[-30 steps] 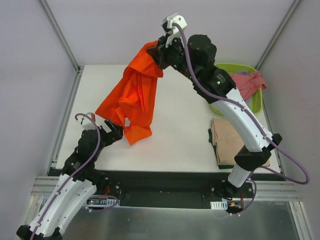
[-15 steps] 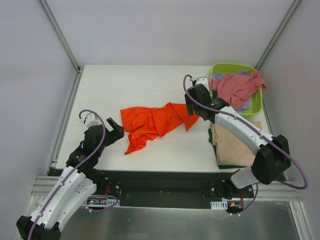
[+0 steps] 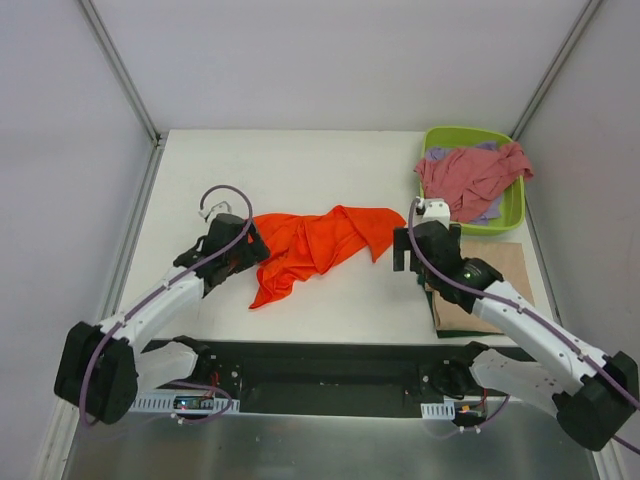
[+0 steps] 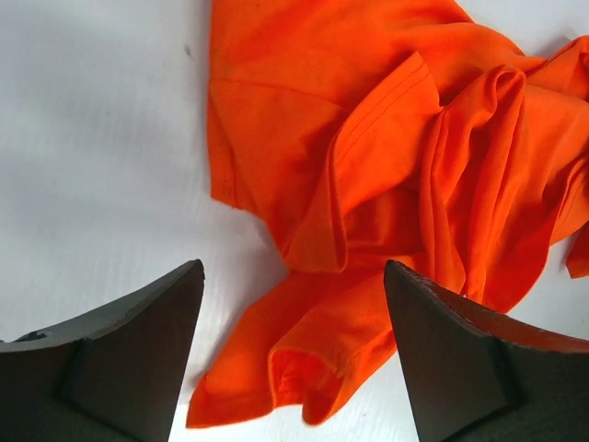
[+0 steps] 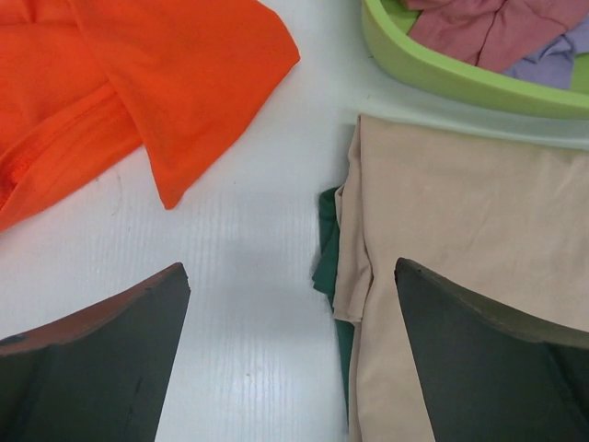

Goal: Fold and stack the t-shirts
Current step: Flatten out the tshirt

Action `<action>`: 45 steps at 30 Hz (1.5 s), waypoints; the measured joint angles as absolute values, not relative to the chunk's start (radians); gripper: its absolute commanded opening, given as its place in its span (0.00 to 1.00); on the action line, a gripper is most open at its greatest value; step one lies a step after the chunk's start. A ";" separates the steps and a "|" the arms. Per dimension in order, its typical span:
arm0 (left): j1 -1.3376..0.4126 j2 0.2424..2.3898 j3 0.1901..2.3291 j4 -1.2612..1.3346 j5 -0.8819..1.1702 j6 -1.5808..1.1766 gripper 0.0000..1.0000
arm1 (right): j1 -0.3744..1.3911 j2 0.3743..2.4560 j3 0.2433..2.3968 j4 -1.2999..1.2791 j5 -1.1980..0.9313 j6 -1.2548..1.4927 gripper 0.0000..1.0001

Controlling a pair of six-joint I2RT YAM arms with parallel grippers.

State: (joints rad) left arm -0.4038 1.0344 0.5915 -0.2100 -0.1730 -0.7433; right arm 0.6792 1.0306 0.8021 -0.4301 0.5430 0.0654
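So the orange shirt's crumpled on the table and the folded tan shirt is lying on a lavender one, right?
Not quite. The tan shirt lies on a dark green shirt, as the right wrist view shows. The orange shirt is crumpled on the table.

text/labels: nothing readable anywhere, honestly | orange t-shirt (image 3: 320,240): plain, no print | lime-green tub (image 5: 442,78): no legible marking | small boards at the arm bases (image 3: 196,403): any print there is way too tiny to read
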 measured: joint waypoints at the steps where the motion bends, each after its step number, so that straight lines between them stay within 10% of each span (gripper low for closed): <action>1: -0.404 1.078 0.610 -0.196 -0.160 -0.743 0.71 | 0.680 0.988 0.770 -0.422 0.527 0.067 0.96; 16: -0.404 1.424 0.788 -0.130 -0.063 -0.683 0.40 | 0.680 0.754 0.656 -0.378 0.402 0.022 0.96; 23: -0.404 1.484 0.820 -0.139 -0.092 -0.661 0.00 | 0.680 0.752 0.656 -0.379 0.406 0.017 0.96; 45: -0.404 1.058 0.735 -0.189 -0.302 -0.646 0.00 | 0.692 0.848 0.654 -0.369 0.340 -0.027 0.96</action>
State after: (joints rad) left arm -0.4038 1.0584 0.7345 -0.1886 -0.3019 -0.6464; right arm 0.6922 0.8478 0.6540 -0.3687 0.3401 -0.0273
